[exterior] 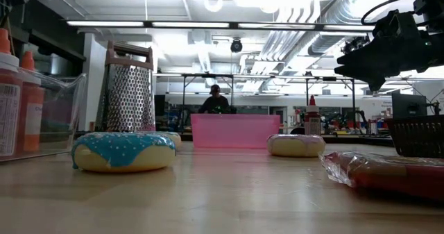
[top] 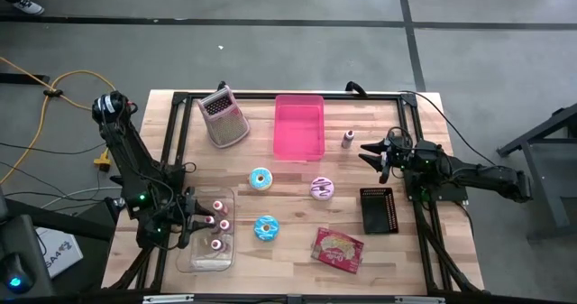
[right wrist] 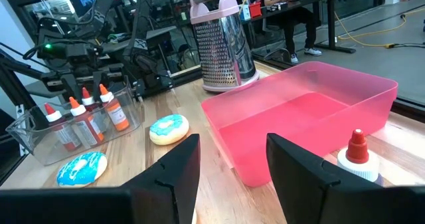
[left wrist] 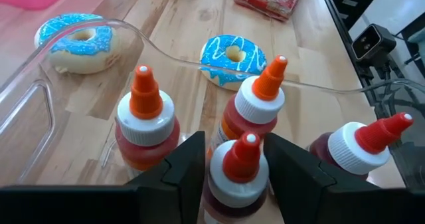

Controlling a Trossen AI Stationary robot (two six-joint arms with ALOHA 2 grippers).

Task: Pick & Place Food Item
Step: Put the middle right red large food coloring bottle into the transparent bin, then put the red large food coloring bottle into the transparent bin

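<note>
Orange-capped sauce bottles (top: 217, 223) stand in the clear bin (top: 206, 260) under the left gripper (top: 193, 219), seen from above. In the left wrist view its jaws are spread with one bottle (left wrist: 238, 177) between them; closing crooked could tip neighbours. The right gripper (right wrist: 232, 177) waits, jaws apart, before the pink tub (right wrist: 312, 117).

Left end effector (left wrist: 234, 167) straddles one red squeeze bottle (left wrist: 238, 174), fingers apart either side. Three more bottles stand in the clear bin (left wrist: 40, 94). Two blue-iced donuts (left wrist: 234, 58) lie beyond, upper frame.
</note>
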